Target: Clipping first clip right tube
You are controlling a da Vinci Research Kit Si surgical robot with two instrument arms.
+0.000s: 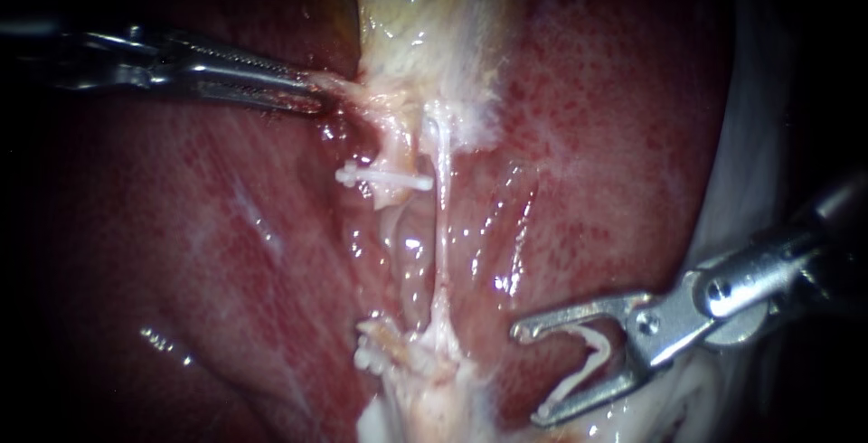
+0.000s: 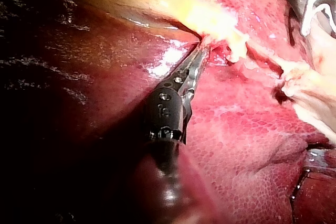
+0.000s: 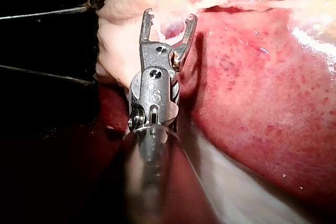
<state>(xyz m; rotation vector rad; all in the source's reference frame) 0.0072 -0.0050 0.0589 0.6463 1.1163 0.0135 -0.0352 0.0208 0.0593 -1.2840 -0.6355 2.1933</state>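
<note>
Left instrument (image 1: 315,95) clamps the gallbladder (image 1: 407,18) edge at ten o'clock. Right instrument (image 1: 531,373), at five o'clock, holds a white clip (image 1: 589,363) in wide-spread jaws (both touch it), well apart from the right tube (image 1: 443,217) at centre.

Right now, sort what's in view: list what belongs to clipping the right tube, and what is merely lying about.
Belongs to the job:
- right tube
- right instrument, carrying the loaded clip
- left instrument, gripping tissue

Merely there:
- placed clip, left of that tube
- liver
- gallbladder
</note>
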